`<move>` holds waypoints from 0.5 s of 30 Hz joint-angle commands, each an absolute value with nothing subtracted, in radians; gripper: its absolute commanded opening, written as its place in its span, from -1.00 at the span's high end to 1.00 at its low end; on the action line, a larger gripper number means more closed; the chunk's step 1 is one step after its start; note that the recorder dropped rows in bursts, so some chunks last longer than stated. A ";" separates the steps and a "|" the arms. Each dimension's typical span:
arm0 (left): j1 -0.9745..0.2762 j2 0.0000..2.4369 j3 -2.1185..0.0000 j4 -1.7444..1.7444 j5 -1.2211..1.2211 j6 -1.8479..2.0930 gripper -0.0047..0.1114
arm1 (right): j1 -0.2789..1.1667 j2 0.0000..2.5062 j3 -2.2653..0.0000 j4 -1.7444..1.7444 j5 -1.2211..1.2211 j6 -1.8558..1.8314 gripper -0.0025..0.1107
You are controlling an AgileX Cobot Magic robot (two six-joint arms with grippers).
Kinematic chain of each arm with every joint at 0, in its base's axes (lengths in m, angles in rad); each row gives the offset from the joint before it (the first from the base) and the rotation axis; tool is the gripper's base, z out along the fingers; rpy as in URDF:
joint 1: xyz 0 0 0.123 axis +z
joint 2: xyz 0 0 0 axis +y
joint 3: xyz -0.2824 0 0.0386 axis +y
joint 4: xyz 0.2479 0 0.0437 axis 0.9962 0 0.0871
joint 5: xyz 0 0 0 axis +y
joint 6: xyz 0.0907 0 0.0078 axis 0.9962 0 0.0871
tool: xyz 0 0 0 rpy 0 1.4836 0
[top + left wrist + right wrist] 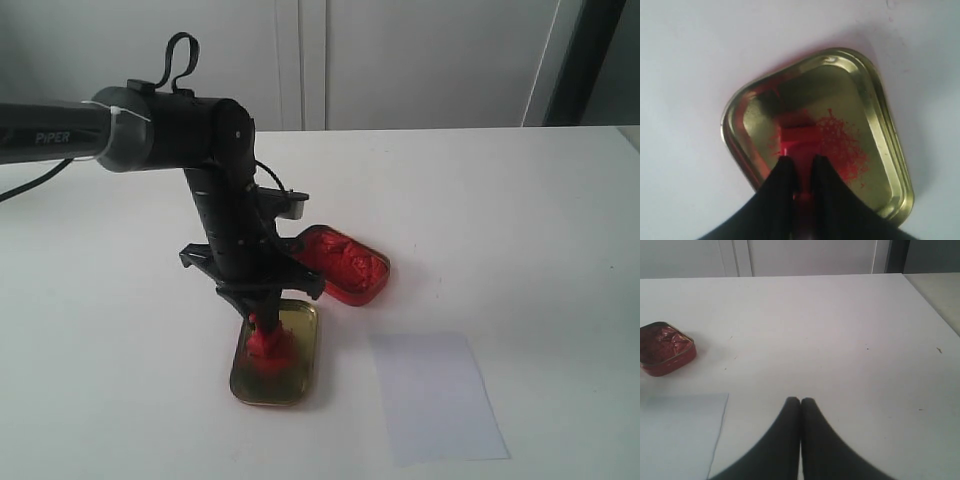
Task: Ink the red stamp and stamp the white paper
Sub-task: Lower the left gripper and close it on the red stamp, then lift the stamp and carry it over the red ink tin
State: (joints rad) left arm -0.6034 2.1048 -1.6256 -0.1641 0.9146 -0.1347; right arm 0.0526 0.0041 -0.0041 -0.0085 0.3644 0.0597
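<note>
Outside, the left gripper (262, 322) stands upright over the red stamp (268, 345), which sits in the gold lid (300, 375) beside the red ink tin (345, 262); the white paper (440, 395) lies apart to the right. From the left wrist, its fingers (782, 185) pinch the stamp's handle narrowly. From the right wrist, the right gripper (800, 401) hangs closed above the table (850, 330).

Lots of room on rt side & back of table (520, 200). L arm (225, 220) stands over gold lid (297, 372), blocks it. Red tin (345, 262) just behind. White paper (437, 395) flat, open from above.
</note>
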 commanded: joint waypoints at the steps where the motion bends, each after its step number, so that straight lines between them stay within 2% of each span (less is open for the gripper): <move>1: -0.606 2.101 -1.629 -0.162 0.941 -0.132 0.92 | 0.047 0.000 0.000 -0.018 0.350 0.062 0.96; 15: -0.606 2.006 -1.731 -0.173 1.011 0.091 0.92 | 0.047 0.000 0.000 -0.018 0.350 0.062 0.96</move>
State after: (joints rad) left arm -0.6034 2.0201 -1.6985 -0.1641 0.9681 0.0361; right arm 0.0526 0.0041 -0.0041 -0.0085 0.3644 0.0597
